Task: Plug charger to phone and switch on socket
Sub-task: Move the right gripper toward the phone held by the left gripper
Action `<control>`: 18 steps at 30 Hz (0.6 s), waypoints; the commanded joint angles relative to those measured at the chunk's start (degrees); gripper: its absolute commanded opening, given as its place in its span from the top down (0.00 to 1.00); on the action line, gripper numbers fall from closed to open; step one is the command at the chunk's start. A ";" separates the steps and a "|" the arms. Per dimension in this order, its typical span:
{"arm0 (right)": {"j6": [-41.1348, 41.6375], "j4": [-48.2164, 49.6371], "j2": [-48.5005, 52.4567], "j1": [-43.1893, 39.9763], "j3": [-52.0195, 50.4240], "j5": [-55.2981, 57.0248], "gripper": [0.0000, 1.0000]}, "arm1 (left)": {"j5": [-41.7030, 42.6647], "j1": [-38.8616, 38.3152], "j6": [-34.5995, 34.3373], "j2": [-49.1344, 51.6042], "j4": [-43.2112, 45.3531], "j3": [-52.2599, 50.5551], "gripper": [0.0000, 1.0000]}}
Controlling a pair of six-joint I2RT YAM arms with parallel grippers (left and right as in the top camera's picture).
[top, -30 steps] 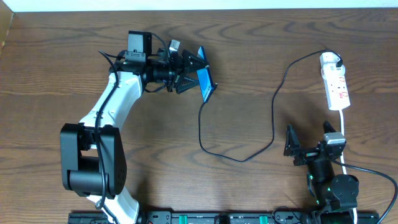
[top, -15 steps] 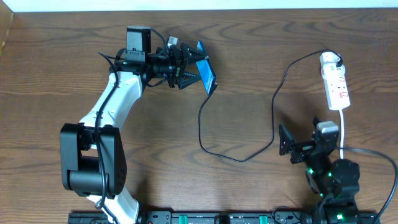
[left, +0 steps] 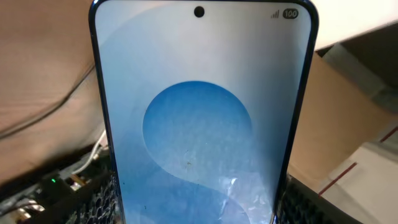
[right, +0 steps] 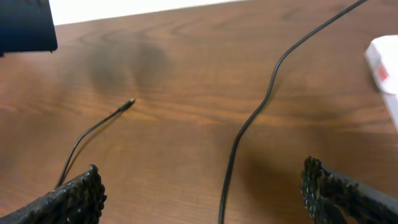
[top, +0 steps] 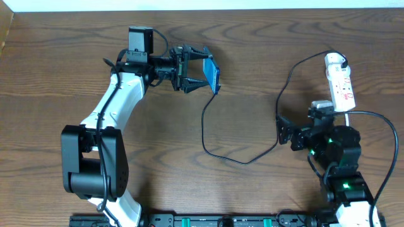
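A narrow white power strip [top: 341, 85] lies on a brown wooden table [top: 63, 50]. Well to its left, the left end effector [top: 199, 68] is clamped on a slim smartphone with a cyan-blue screen [top: 213, 75], tilted on edge. A thin black charger cable [top: 278, 107] loops leftward from the strip, its small plug tip [right: 129, 103] lying unconnected. Near the strip, the right end effector [top: 282, 131] is spread wide, empty
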 commanded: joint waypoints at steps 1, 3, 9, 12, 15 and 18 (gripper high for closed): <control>0.63 -0.11 2.89 -0.46 2.12 -4.52 0.01 | 3.50 0.35 -5.46 -1.11 0.35 1.31 0.30; 0.66 -0.20 3.76 -0.46 2.54 -5.97 0.01 | 3.50 0.35 -5.57 -1.11 0.35 1.31 0.30; 0.68 -2.19 8.00 -0.46 5.42 -9.18 0.01 | 3.50 0.35 -7.34 -1.11 0.35 1.31 0.30; 0.63 -5.46 11.50 -0.46 8.70 -11.06 0.01 | 3.48 0.35 -7.50 -1.11 0.35 1.31 0.31; 0.66 -6.62 13.66 -0.46 11.23 -15.17 0.01 | 3.39 0.35 -7.48 -1.11 0.35 1.31 0.30; 0.63 -9.14 15.58 -0.46 14.29 -18.64 0.01 | 2.86 0.35 -7.48 -1.11 0.35 1.31 0.31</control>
